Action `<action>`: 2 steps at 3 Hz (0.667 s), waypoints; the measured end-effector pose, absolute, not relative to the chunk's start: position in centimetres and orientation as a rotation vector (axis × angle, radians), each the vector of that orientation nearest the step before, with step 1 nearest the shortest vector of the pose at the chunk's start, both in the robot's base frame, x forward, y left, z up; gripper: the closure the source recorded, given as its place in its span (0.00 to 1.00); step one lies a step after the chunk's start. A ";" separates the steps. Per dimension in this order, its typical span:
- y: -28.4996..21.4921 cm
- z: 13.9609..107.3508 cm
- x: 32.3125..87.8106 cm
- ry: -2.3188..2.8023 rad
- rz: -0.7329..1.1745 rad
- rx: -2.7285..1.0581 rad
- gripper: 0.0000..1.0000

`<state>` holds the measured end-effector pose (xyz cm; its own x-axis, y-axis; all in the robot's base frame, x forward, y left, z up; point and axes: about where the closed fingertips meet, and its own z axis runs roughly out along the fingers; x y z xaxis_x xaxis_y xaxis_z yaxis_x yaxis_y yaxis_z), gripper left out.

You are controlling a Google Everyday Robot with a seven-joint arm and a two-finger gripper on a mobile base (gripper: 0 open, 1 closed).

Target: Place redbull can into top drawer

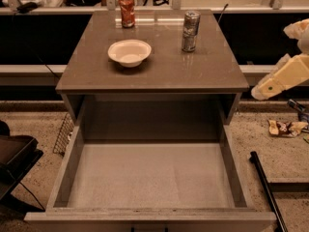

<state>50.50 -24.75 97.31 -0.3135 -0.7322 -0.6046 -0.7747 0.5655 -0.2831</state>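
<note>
The redbull can (190,31) is a tall slim silver-grey can standing upright on the back right of the cabinet top (159,71). The top drawer (149,178) is pulled wide open below the cabinet top, and its pale-grey floor is bare. My gripper (270,85) is at the right edge of the view on the cream-coloured arm. It hangs off the cabinet's right side, level with the front of the cabinet top, well right of and nearer than the can. It holds nothing that I can see.
A white bowl (129,52) sits on the left middle of the cabinet top. A red-orange soda can (127,11) stands at the back left. Wrappers (287,127) and a black bar (265,187) lie on the floor at right. A dark chair (14,163) stands at left.
</note>
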 end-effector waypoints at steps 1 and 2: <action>-26.5 97.9 55.5 1.874 0.166 -0.976 0.00; -28.0 99.7 59.2 1.739 0.148 -0.836 0.00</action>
<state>59.21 -27.97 99.75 -0.1029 -0.4552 -0.8845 -0.5979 0.7389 -0.3107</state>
